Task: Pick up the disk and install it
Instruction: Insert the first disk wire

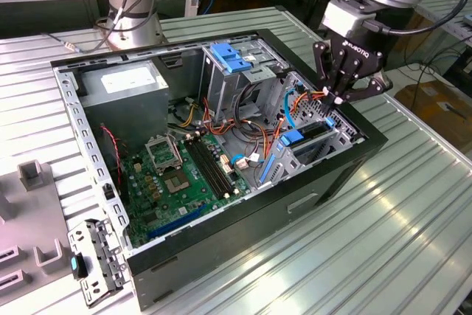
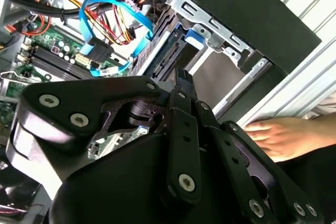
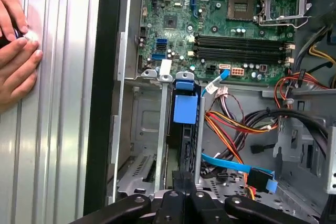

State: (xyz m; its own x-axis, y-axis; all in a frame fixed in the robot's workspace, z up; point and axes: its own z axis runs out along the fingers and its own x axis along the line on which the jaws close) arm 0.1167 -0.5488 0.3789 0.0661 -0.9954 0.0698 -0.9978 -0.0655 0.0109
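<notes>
Disk (image 3: 184, 142) stands on edge in a sheet-metal bay (image 3: 137, 129), straight ahead of the fingertips, its blue plastic rail (image 3: 184, 107) at the far end. Gripper (image 1: 337, 98) points steeply down into the open black case (image 1: 369, 145), jointed fingers (image 2: 184, 85) pinched narrow; contact with the disk, I can't tell. Off to one side a hand (image 3: 16, 51) rests on the ribbed table (image 1: 398, 219)

Case (image 1: 243, 230) on table (image 1: 383, 241); motherboard (image 1: 184, 175) on case floor; drive cage (image 1: 341, 132) at exterior view's right end, disk (image 3: 185, 109) inside cage, gripper (image 1: 338, 98) just above.
</notes>
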